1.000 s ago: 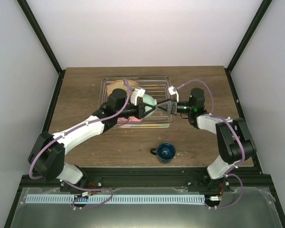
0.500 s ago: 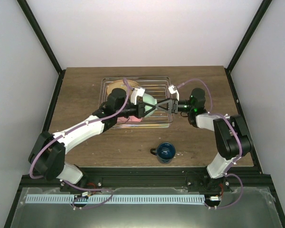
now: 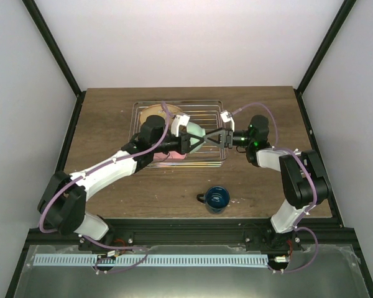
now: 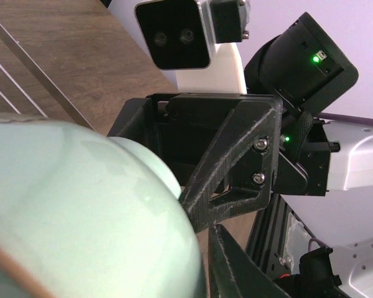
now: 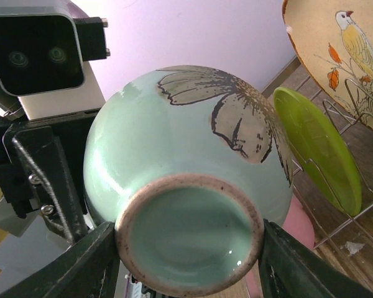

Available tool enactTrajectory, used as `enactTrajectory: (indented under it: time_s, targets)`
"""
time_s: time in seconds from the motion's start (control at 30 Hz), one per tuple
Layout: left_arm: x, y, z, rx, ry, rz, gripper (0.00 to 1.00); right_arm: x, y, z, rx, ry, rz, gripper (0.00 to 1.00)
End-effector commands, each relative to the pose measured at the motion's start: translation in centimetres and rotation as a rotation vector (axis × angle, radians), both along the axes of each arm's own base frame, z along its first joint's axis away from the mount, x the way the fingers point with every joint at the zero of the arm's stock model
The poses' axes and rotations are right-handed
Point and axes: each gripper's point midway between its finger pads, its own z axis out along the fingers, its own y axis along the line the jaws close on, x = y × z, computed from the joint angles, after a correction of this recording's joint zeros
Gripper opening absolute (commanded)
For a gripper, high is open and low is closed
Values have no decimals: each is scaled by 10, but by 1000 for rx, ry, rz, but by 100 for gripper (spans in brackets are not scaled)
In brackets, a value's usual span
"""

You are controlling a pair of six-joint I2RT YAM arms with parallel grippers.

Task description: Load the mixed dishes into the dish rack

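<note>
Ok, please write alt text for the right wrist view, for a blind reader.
A mint-green bowl with a painted flower fills the view, base toward the camera, between the right arm's two dark fingers. At right, a green plate and a cream bird plate stand in a wire rack.

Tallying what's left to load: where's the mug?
In the top view the mug stands on the table, between the rack and the near edge, right of centre.
</note>
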Motion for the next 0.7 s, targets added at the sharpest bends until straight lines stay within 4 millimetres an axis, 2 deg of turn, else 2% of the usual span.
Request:
enactTrajectory:
  time_s: [0.0, 0.2, 0.43, 0.67]
  targets:
    - [-23, -19, 25, -86, -63, -139, 23, 6, 11, 14, 7, -70, -15, 37]
    - [-22, -18, 20, -75, -56, -132, 33, 12, 11, 10, -10, -52, -42, 36]
    - [-21, -17, 18, -64, -52, -125, 38, 18, 8, 6, -34, -44, -77, 36]
    - [-18, -16, 5, -33, -31, -112, 40, 24, 1, 3, -60, -39, -117, 35]
